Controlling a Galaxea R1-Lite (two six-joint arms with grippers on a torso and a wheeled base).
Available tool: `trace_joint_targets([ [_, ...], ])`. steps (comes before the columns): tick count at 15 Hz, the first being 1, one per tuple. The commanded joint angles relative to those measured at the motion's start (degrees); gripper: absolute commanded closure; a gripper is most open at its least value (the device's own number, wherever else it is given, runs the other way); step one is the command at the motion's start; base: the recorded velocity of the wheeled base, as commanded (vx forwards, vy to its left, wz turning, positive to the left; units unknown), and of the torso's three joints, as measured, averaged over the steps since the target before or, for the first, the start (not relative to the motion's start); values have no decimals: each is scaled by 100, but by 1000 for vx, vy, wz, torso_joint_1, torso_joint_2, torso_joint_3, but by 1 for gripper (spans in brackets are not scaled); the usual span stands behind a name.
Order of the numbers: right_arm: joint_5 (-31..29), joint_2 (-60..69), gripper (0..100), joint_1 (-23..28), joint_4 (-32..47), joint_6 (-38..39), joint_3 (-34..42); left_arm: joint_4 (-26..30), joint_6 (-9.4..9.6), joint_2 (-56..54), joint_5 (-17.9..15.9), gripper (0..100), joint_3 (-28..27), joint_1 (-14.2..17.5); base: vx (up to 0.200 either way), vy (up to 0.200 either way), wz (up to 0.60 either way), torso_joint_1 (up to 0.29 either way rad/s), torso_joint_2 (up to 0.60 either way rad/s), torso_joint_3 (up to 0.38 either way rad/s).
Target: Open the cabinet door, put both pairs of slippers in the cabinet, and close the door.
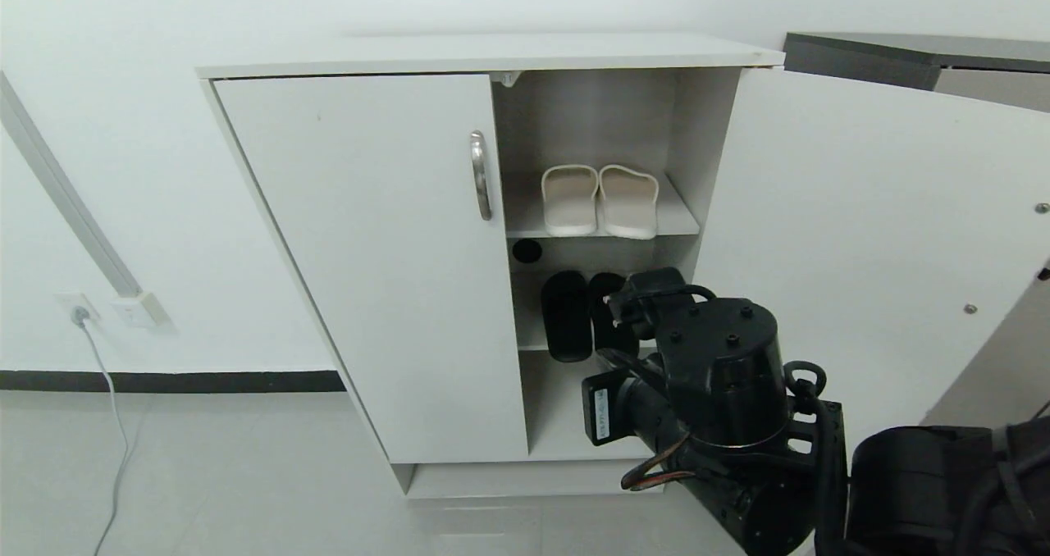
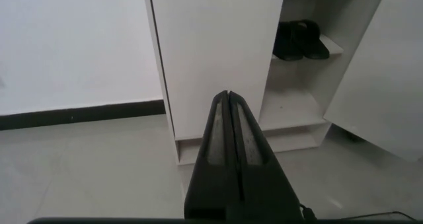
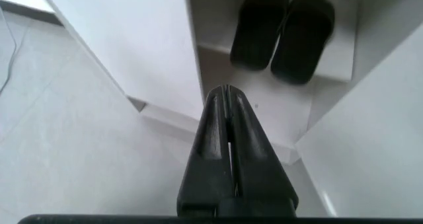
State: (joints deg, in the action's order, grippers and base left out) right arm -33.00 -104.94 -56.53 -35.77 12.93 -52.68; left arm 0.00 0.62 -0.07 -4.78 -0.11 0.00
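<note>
Cabinet [image 1: 492, 52] with both pairs stowed, read from left to right. The left jaws are pressed together on nothing, low and well back from the cabinet, facing its shut left door [image 1: 369, 269] and upright handle [image 1: 481, 175]. In the open right half, the white slippers [image 1: 600, 201] lie side by side on the upper shelf [image 1: 681, 221], and the black slippers [image 1: 578, 314] lie likewise on the shelf below. The right arm [image 1: 722, 367] is just before that opening; its jaws are closed and empty, aimed at the black pair. The open right door [image 1: 869, 236] stands to the right of these jaws, long axis upright, hinged at the cabinet wall, inner face toward the robot. Only closing appears to remain; the right arm is the nearer, and the door would have to swing leftward
</note>
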Motion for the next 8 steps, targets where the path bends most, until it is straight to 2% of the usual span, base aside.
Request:
trace_joint_targets([
  [1, 4, -150, 100, 63, 0, 7, 29, 0, -1, 7, 3, 100, 2, 0, -200, 0, 0, -2, -2, 2],
  [8, 189, -159, 100, 230, -343, -142, 302, -9, -9, 7, 3, 100, 2, 0, 0, 0, 0, 0, 0, 0],
])
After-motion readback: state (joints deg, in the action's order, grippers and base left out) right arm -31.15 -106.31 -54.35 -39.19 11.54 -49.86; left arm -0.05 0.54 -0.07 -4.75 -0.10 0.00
